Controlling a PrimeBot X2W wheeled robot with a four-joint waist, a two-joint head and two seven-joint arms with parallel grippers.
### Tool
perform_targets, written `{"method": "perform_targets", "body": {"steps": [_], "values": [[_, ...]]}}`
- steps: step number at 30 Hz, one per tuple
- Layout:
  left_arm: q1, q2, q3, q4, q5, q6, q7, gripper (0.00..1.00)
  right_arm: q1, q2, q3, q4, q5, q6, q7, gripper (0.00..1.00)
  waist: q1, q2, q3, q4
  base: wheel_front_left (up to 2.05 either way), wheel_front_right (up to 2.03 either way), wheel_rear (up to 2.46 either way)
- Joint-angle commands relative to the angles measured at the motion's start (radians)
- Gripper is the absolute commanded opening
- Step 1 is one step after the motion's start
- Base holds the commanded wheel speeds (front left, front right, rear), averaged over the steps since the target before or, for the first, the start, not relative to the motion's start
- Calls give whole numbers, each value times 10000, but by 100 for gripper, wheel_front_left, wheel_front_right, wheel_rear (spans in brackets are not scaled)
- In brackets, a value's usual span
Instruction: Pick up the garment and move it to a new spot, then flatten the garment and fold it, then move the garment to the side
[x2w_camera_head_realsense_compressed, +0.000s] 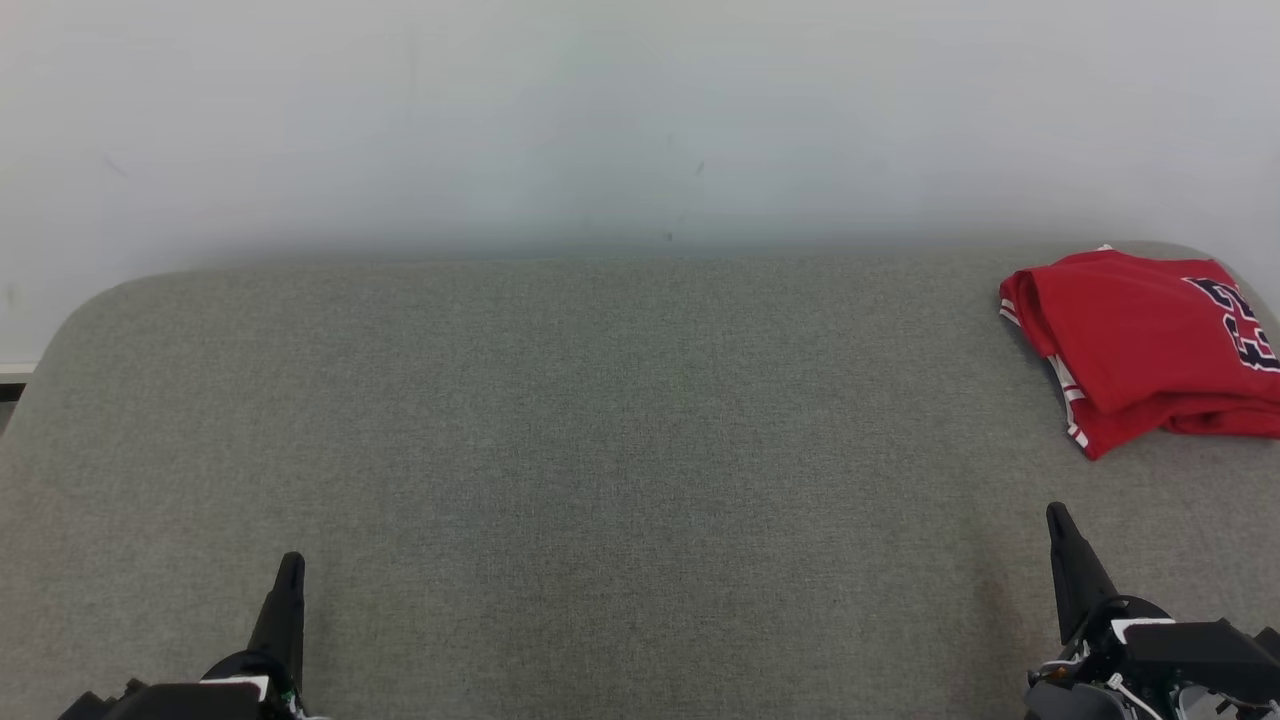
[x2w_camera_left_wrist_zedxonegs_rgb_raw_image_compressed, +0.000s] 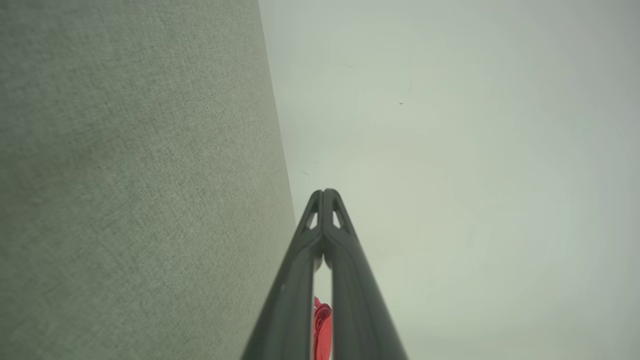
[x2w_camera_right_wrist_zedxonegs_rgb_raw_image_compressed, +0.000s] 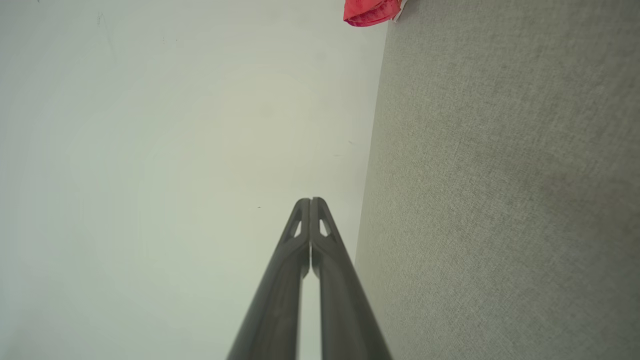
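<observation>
The folded red fabric jersey with dark lettering (x2w_camera_head_realsense_compressed: 1130, 345) lies on the grey fabric-covered worktop (x2w_camera_head_realsense_compressed: 600, 430), ahead and slightly right of the right end effector (x2w_camera_head_realsense_compressed: 1058, 518), far from the left end effector (x2w_camera_head_realsense_compressed: 290, 570). Both are clenched on nothing.

Soft, even light; blurred, faint shadows

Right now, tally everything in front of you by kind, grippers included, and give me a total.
Red folded garment with dark lettering: 1
Dark two-fingered grippers, both shut: 2 (left gripper, right gripper)
Grey fabric-covered table: 1
Total: 4
</observation>
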Motion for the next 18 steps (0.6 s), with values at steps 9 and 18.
{"method": "perform_targets", "body": {"steps": [9, 18], "values": [[-138, -31, 39, 20, -245, -42, 74, 0, -108, 27, -48, 29, 242, -21, 63, 0, 0, 0, 18, -5, 0, 0, 0], [-137, -30, 38, 21, -246, -42, 73, 0, -106, 27, -47, 29, 239, -21, 65, 0, 0, 0, 18, -5, 0, 0, 0]]}}
